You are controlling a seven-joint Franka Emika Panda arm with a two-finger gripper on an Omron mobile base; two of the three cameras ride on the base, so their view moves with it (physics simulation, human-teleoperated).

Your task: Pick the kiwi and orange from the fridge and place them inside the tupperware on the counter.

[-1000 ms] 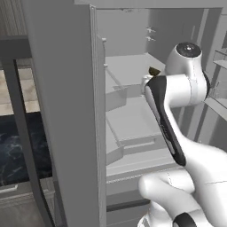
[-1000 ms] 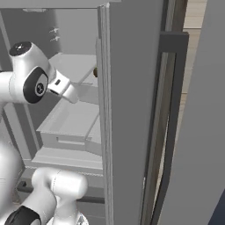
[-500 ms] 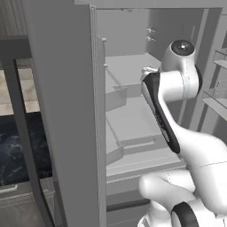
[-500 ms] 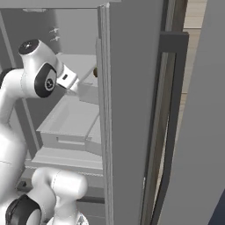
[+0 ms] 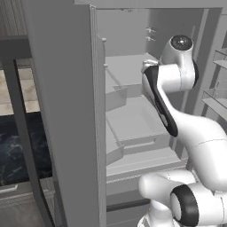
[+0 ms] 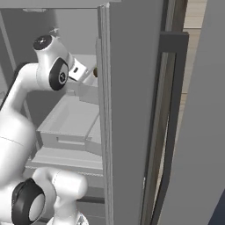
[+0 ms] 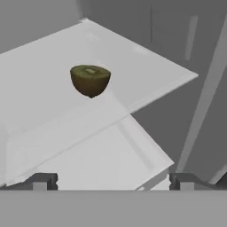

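The kiwi (image 7: 90, 80), a brown-skinned half with its green cut face up, rests on a pale shelf (image 7: 40, 115) inside the fridge (image 5: 66, 111). My gripper (image 7: 113, 181) is open and empty, level with the shelf's front edge, with the kiwi some way ahead between the lines of its fingers. From the right base view the arm reaches into the fridge (image 6: 127, 110), and a sliver of the kiwi (image 6: 95, 71) peeks out just past the hand. The orange and the tupperware are out of view. A dark marbled stretch of counter (image 5: 17, 150) lies left of the fridge.
Below the shelf sit pale drawers (image 5: 133, 124) and a pulled-out bin (image 6: 70, 121). The fridge's inner wall (image 7: 195, 66) rises close on the right of the hand. An open door with a long dark bar handle (image 6: 169, 110) stands to the right.
The arm has risen and reached further into the fridge, bringing the hand closer to the shelf with the kiwi. The jaws have stayed open.
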